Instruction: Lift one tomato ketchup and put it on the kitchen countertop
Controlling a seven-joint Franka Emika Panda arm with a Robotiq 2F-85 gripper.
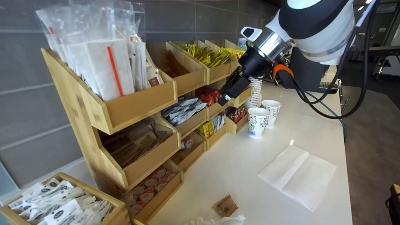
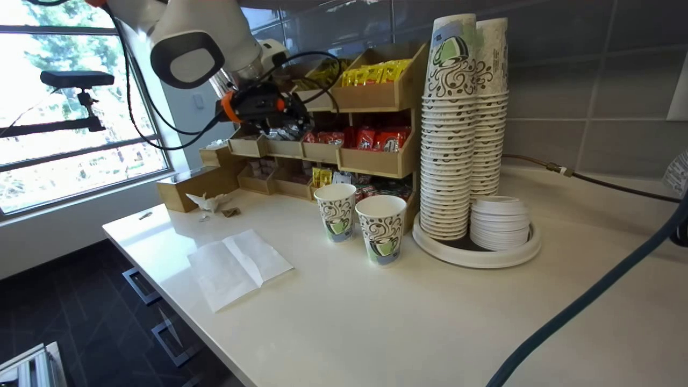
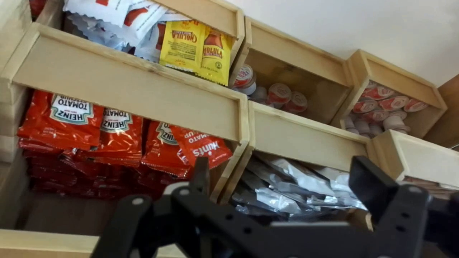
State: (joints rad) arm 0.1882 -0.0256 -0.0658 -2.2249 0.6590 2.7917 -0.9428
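Several red tomato ketchup sachets (image 3: 71, 118) lie in a middle-tier rack bin, at the left of the wrist view. One Hunt's sachet (image 3: 206, 145) lies at that bin's right end, close to my left finger. The red sachets also show in both exterior views (image 1: 208, 96) (image 2: 389, 141). My gripper (image 3: 285, 179) is open with nothing between its fingers. It is in front of the rack, over the bin of silver packets (image 3: 287, 186) beside the ketchup bin. The gripper shows tilted downward in an exterior view (image 1: 224, 97). The white kitchen countertop (image 1: 231, 165) runs in front of the rack (image 1: 140, 109).
Two paper cups (image 1: 258, 123) stand on the counter near the rack. An unfolded napkin (image 1: 297, 176) and a brown packet (image 1: 225, 206) lie on it. Tall cup stacks (image 2: 449, 161) stand on a round tray (image 2: 478, 260). Bin dividers surround the sachets.
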